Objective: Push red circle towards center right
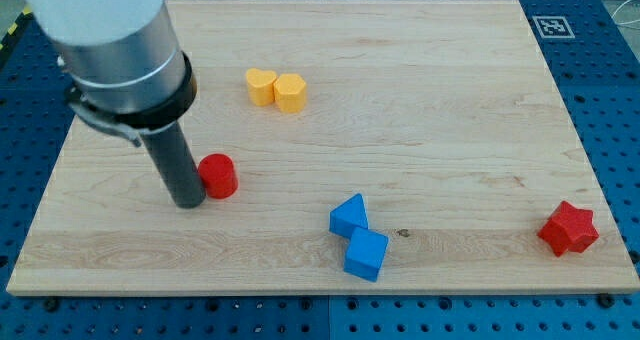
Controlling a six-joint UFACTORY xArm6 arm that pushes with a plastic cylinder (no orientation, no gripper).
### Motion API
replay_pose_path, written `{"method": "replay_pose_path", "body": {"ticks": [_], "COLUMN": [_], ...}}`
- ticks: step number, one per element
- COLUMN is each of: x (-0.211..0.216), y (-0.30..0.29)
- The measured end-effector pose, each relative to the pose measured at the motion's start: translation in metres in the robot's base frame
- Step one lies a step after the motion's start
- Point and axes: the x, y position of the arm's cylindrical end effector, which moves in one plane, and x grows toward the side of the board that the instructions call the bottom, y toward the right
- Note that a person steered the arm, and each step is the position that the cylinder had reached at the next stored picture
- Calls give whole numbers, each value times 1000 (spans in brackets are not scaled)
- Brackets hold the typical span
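Counting for you: one red circle [218, 174] left of centre, my tip [189, 202], a bare rod holding nothing, touching its left side, two yellow blocks [276, 88] above, two blue blocks [357, 238] toward bottom centre, one red star [568, 229] bottom right.

The single camera looks down at a slant from beyond the view's bottom edge of the tabletop [420, 100], facing across it toward the view's top, so the far edge appears narrower than the near one. It stands close enough that the tabletop nearly fills the frame, with only strips of the blue perforated base [600, 70] showing around it. The arm's grey housing [110, 40] looms large at the upper left, cropped by the frame.
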Motion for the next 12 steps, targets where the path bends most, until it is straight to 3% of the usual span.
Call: {"method": "replay_pose_path", "body": {"ticks": [2, 7, 9, 12], "x": [-32, 2, -4, -67], "y": [13, 152, 213, 289]}}
